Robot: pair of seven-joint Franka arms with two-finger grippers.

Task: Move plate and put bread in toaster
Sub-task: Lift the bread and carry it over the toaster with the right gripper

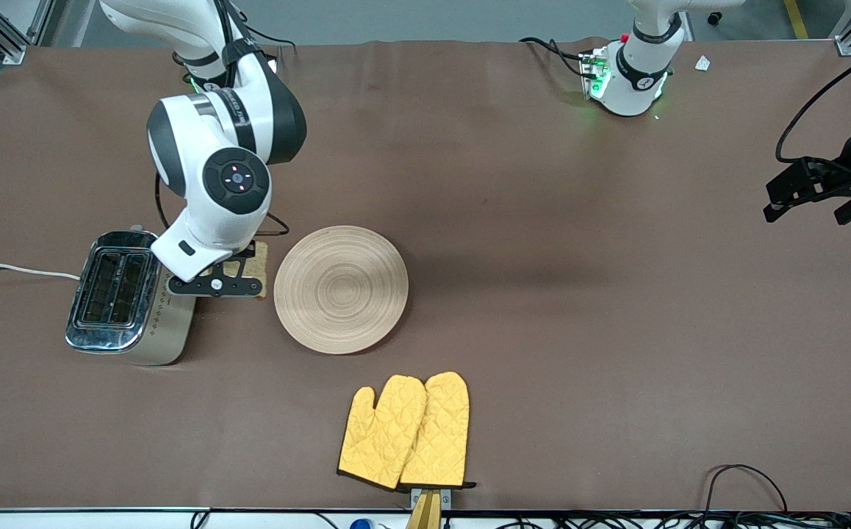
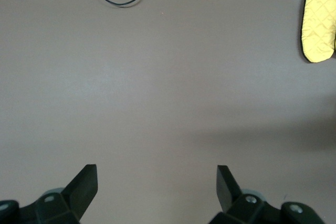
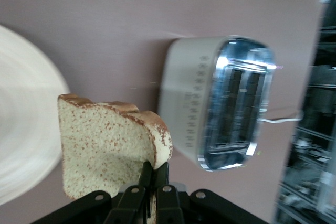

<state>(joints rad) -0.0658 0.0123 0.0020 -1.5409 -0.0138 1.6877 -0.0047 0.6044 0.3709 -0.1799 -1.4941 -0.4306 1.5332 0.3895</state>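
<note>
My right gripper (image 1: 240, 275) is shut on one edge of the bread (image 1: 259, 266), a pale cream slice with a darker crust. It holds the slice over the table between the toaster (image 1: 120, 297) and the plate (image 1: 341, 289). In the right wrist view the fingers (image 3: 148, 174) pinch the bread (image 3: 105, 140), with the chrome-topped toaster (image 3: 220, 103) and the plate's rim (image 3: 21, 135) below. Both toaster slots look empty. The pale wooden plate lies bare on the table. My left gripper (image 1: 811, 209) waits open and empty over the left arm's end of the table, as its wrist view (image 2: 157, 174) shows.
A pair of yellow oven mitts (image 1: 407, 430) lies nearer the front camera than the plate, also in the left wrist view (image 2: 318, 22). The toaster's white cord (image 1: 14, 270) runs off the right arm's end. Black cables (image 1: 749, 485) lie along the front edge.
</note>
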